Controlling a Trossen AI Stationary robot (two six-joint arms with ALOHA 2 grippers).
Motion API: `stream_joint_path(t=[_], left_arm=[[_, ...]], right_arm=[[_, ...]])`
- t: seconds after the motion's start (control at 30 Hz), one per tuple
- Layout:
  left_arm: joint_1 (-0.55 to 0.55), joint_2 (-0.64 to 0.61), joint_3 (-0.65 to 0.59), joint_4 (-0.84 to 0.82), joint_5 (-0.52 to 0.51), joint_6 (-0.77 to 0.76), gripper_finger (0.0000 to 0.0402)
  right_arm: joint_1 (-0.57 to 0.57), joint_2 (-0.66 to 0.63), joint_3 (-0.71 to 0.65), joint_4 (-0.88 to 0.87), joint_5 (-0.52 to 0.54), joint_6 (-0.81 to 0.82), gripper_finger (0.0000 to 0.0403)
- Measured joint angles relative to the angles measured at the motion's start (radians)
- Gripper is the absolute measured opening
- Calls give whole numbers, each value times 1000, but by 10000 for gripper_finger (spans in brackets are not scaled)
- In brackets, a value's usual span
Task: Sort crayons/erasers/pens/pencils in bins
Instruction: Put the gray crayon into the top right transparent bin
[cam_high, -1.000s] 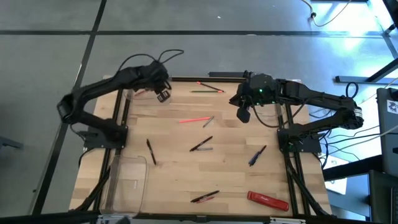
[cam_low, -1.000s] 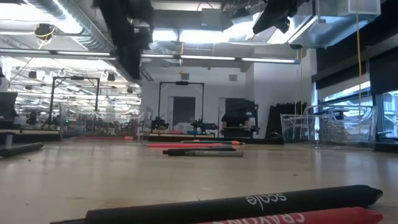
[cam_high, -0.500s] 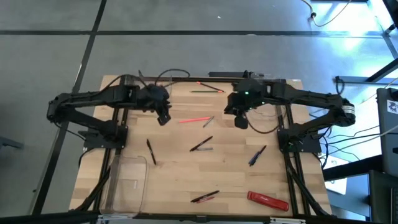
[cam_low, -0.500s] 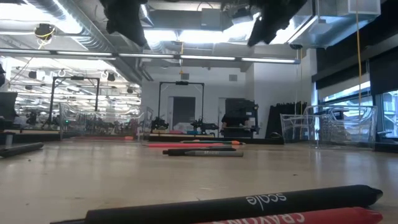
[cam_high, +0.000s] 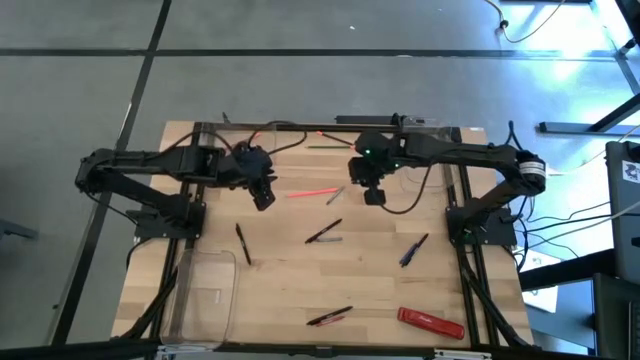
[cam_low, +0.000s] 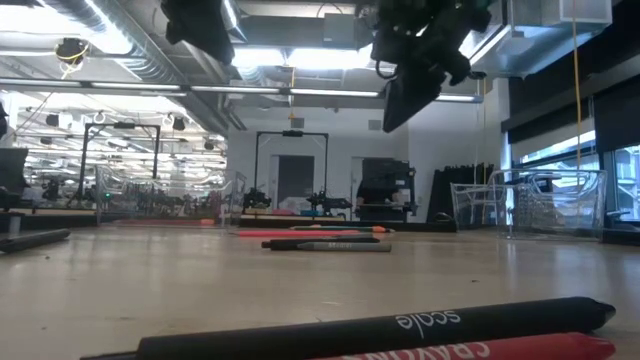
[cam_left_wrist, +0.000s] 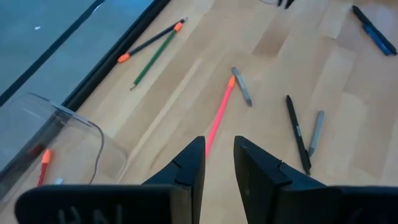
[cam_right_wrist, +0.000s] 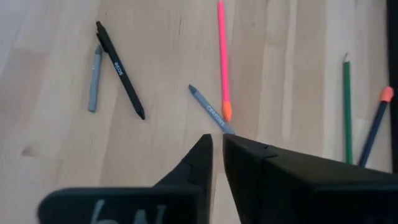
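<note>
Overhead camera looks straight down on the table (cam_high: 300, 270); a low one sights level across it; both wrist cameras share the pink stick (cam_left_wrist: 219, 115).

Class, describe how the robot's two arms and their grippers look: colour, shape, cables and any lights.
Both arms are black, built of jointed segments. The left arm trails looping black cables near its wrist; the right arm shows a small green light near its wrist and a pale band at its elbow. The left gripper and right gripper each end in two dark, wedge-shaped fingers.
</note>
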Motion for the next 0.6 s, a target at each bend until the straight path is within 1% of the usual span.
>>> stream_joint_path(t=[0.13, 0.23, 0.33, 0.43, 0.6], left_arm=[[-13, 0, 0, 1, -2, -8, 77], [-15, 0, 0, 1, -5, -24, 77], [-15, 0, 0, 1, -5, -24, 77], [-15, 0, 0, 1, -5, -25, 77], [-15, 0, 0, 1, -5, -26, 77]], right_arm=[[0, 42, 0, 19, 0, -3, 80], [0, 77, 0, 67, 1, -5, 114], [0, 121, 0, 119, 12, -7, 138], [0, 179, 0, 137, 7, -56, 149], [1, 270, -1, 137, 9, -173, 149]])
